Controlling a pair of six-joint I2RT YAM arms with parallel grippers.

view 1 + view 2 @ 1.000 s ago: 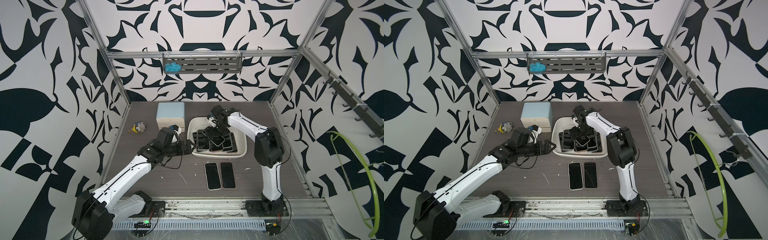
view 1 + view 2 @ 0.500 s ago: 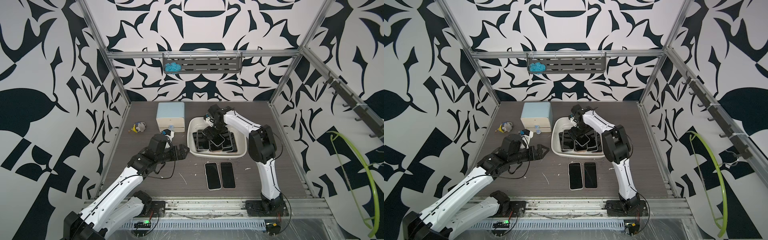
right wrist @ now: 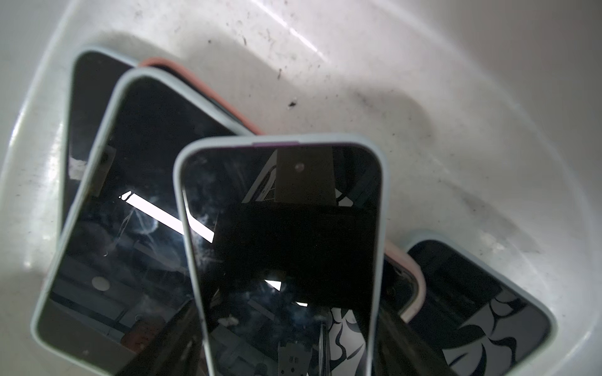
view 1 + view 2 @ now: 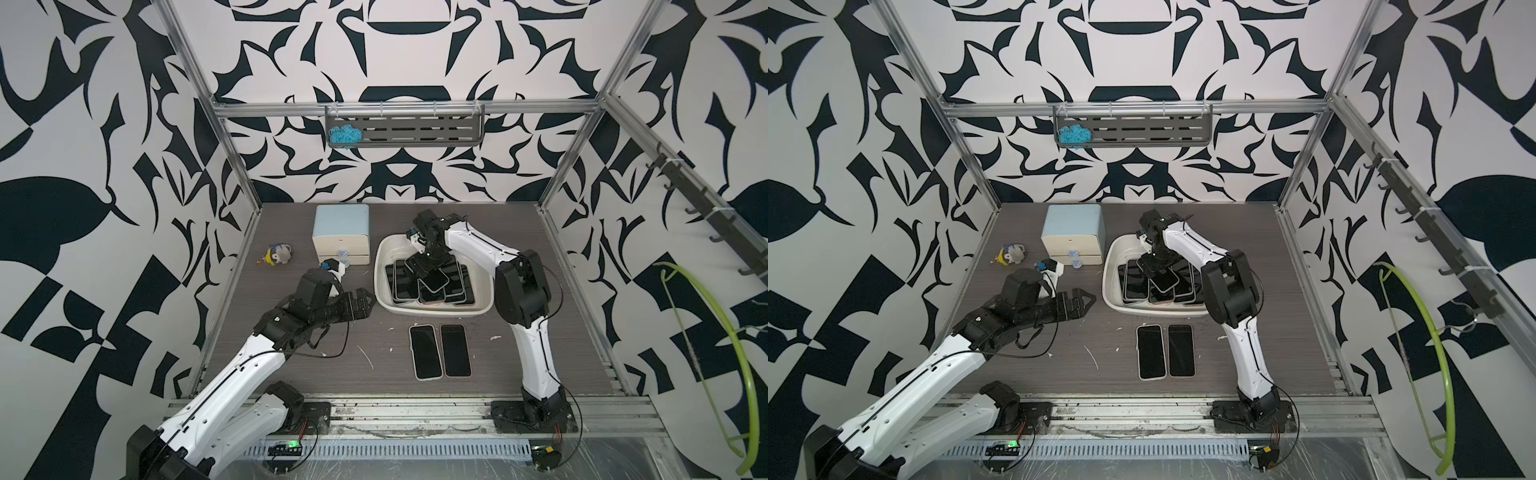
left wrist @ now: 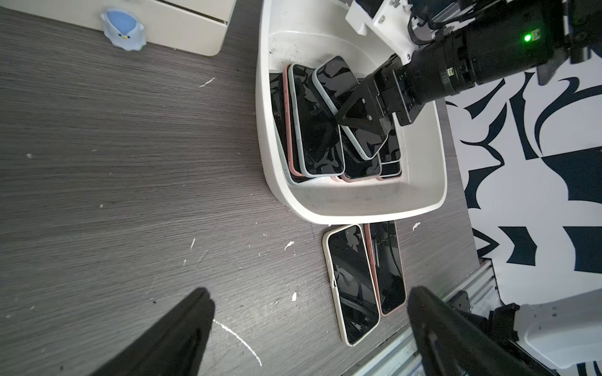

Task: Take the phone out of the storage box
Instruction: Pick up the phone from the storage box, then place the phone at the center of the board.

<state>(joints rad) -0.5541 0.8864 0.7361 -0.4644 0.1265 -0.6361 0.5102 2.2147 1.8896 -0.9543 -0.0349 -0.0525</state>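
Note:
The cream-white storage box [image 4: 436,312] [image 4: 1158,311] [image 5: 358,211] stands right of the table's middle and holds several dark-screened phones in a loose pile. My right gripper [image 4: 426,270] [image 4: 1156,268] [image 5: 355,120] reaches down into it. Its fingers press the long sides of the top phone [image 4: 434,281] [image 5: 338,81] [image 3: 283,247], which has a pale blue case and lies tilted across the pile. My left gripper [image 4: 365,305] [image 4: 1086,301] [image 5: 309,293] hovers open and empty just left of the box, apart from it.
Two phones [image 4: 424,351] [image 4: 456,350] lie side by side on the table in front of the box. A blue-topped drawer unit [image 4: 340,232] stands behind and left of the box. A small plush toy [image 4: 279,254] lies near the left wall. A metal rail runs along the front edge.
The right gripper's fingers have closed in on the top phone in the box. The left arm has drawn back from the box toward the front left, still open.

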